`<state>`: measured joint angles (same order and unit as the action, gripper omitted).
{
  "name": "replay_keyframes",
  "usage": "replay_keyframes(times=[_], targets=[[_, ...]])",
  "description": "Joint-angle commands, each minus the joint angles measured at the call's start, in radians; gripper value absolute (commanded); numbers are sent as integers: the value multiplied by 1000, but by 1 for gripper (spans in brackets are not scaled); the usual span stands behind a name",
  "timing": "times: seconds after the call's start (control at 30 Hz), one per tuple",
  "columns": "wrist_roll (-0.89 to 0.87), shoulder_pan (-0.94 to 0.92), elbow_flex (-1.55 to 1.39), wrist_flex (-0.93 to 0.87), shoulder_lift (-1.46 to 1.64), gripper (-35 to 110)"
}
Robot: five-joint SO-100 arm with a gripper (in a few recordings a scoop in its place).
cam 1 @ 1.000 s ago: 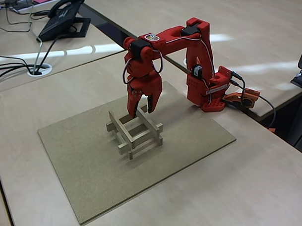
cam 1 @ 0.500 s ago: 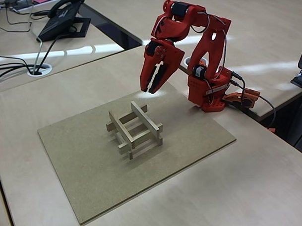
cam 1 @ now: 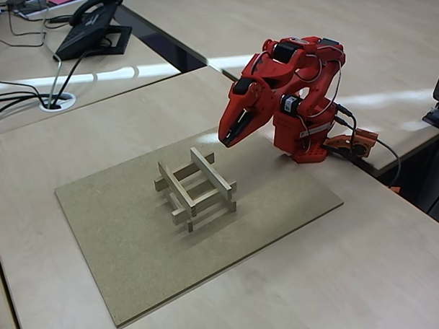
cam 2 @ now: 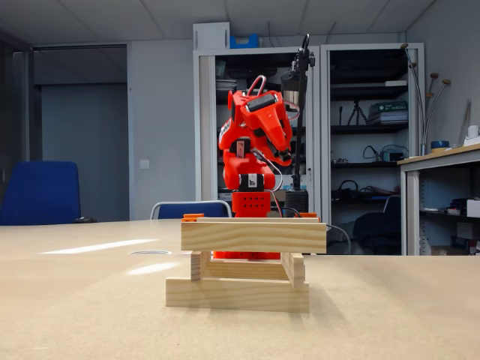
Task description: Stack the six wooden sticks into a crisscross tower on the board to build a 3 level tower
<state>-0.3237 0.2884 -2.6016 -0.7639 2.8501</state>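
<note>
The red gripper (cam 1: 226, 139) has pulled back toward the arm's base and folded down since half a second ago, when it hung higher with its fingers a little apart above the far edge of the board (cam 1: 129, 269); a second ago it was down at the stack, its tips at the top level. Now its two fingers are drawn together to a point with nothing between them, aimed down and to the left in the higher fixed view, over the board's far edge. The tower (cam 1: 195, 187) stands below and to the left of the gripper in that view, well apart from it, near the middle of the board, and looks unmoved across all three moments. It is built of the six wooden sticks (cam 1: 209, 170) in three crossing levels of two parallel sticks each, and the top pair lies untouched. In the low fixed view the tower (cam 2: 247, 262) stands in front, its levels resting flat on one another, and the folded arm with the gripper (cam 2: 238, 120) rises behind it, the fingers hard to make out there.
</note>
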Motion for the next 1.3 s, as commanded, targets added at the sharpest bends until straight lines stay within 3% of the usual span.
replay_keyframes(times=[0.0, 0.23, 0.77, 1.03, 1.27], targets=[[32, -14, -167, 112, 170, 0], [66, -25, -390, 164, 479, 0], [186, -178, -540, 572, 472, 0], [222, -227, -540, 609, 472, 0], [221, -250, -540, 848, 472, 0]])
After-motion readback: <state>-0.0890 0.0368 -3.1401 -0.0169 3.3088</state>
